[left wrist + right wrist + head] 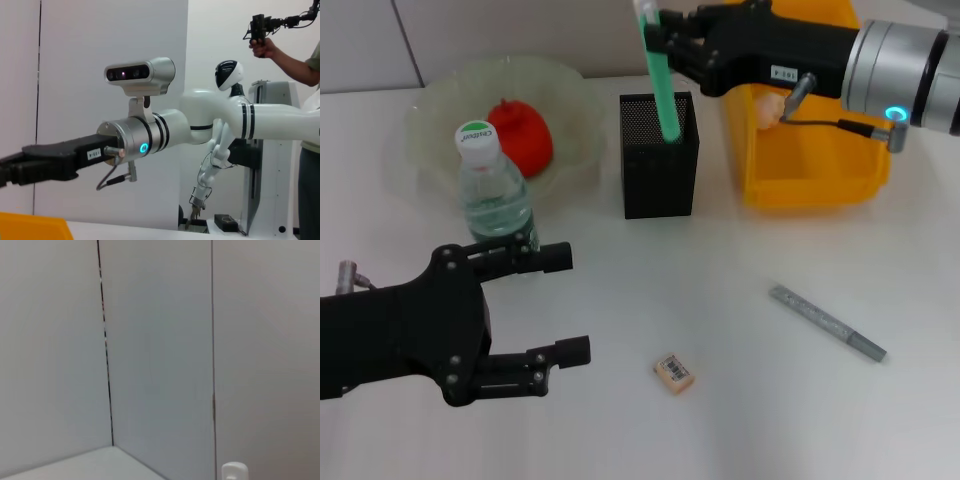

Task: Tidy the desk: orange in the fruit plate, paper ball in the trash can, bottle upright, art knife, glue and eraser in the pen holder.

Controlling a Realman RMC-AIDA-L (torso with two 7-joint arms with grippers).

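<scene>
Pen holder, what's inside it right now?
A green glue stick stands in the pen holder, gripped at its top by the right pincer. The mesh walls hide anything lower inside.

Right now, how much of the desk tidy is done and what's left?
Done: red fruit in the plate, bottle upright. In hand: right gripper lowering the green stick into the pen holder. Left: eraser and grey knife on the desk. Left gripper open, idle.

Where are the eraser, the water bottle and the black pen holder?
eraser [673, 373]: head view, on its barcode label.
water bottle [498, 205]: head view, on its clear body.
black pen holder [659, 165]: head view, on its front mesh wall.
</scene>
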